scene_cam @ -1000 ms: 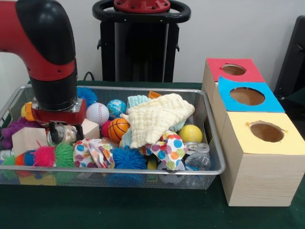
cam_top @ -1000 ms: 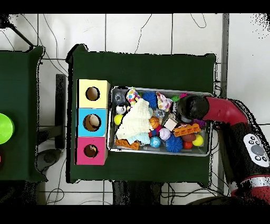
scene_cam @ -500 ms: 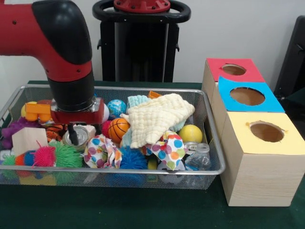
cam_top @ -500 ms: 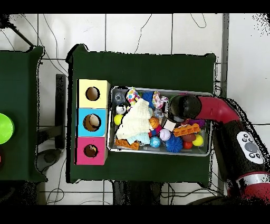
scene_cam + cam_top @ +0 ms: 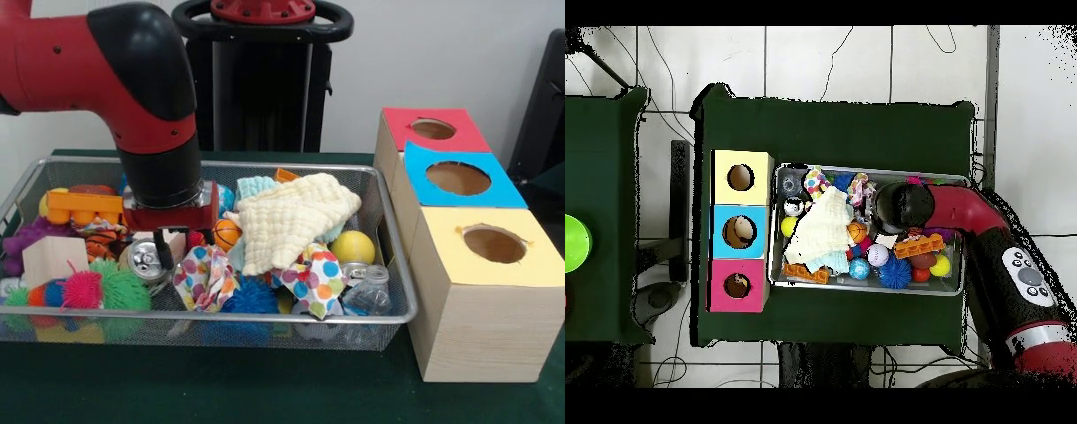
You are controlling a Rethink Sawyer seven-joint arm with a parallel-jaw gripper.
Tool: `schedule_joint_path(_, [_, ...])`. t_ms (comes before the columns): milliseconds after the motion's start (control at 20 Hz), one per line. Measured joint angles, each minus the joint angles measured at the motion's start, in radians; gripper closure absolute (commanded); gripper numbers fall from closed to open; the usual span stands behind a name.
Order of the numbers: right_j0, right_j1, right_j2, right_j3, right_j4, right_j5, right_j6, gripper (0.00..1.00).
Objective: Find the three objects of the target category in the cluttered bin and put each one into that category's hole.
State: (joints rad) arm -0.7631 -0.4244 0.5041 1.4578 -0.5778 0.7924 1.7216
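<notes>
The silver wire-mesh bin (image 5: 265, 315) is full of toys; it also shows in the overhead view (image 5: 865, 292). My gripper (image 5: 161, 254) hangs low in the bin's left half, just above a silver can (image 5: 143, 261) and beside a polka-dot cloth (image 5: 205, 276). In the overhead view the arm's black head (image 5: 900, 205) hides it. A small orange-and-black striped figure (image 5: 101, 237) lies just left of the gripper. A yellow thing (image 5: 44, 205) sits at the far left behind an orange block (image 5: 84, 205); I cannot tell what it is. No brown-and-white figure shows.
Three wooden boxes with holes stand right of the bin: red (image 5: 472, 132), blue (image 5: 503, 190), yellow (image 5: 538, 265). A cream cloth (image 5: 291, 216) covers the bin's middle. Around it lie a yellow ball (image 5: 353, 247), a basketball (image 5: 227, 234), spiky balls (image 5: 124, 287) and a wooden block (image 5: 53, 256).
The arm has moved right in the front view, from the bin's left end toward its middle. The polka-dot cloth has shifted right with it, and the striped figure has come into view.
</notes>
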Motion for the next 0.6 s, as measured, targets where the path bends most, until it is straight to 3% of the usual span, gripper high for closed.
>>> schedule_joint_path(600, [0.015,0.03,0.001,0.008,0.003,-0.008,0.0,0.0])
